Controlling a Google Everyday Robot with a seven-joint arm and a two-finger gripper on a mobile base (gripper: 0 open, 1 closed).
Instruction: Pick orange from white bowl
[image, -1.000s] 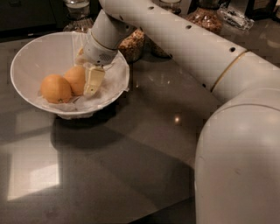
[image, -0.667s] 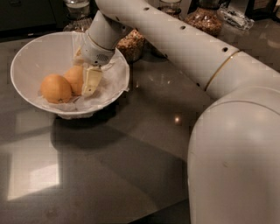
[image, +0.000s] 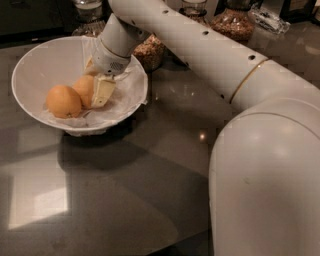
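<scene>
The white bowl (image: 35, 65) with its crinkled liner stands at the left on the dark table. Two oranges lie in it side by side. The left one (image: 63, 101) is free. The right orange (image: 84, 89) is partly covered by my gripper (image: 94, 90), which reaches down into the bowl from the upper right and sits right against this orange's right side. The far side of that orange is hidden behind the gripper and wrist.
Glass jars of grain (image: 150, 50) (image: 231, 22) stand just behind the bowl along the back of the table. My white arm (image: 210, 55) crosses from the lower right to the bowl. The dark table (image: 125, 200) stretches out in front.
The gripper has shifted slightly left, closer against the right orange. The bowl and the left orange have not moved.
</scene>
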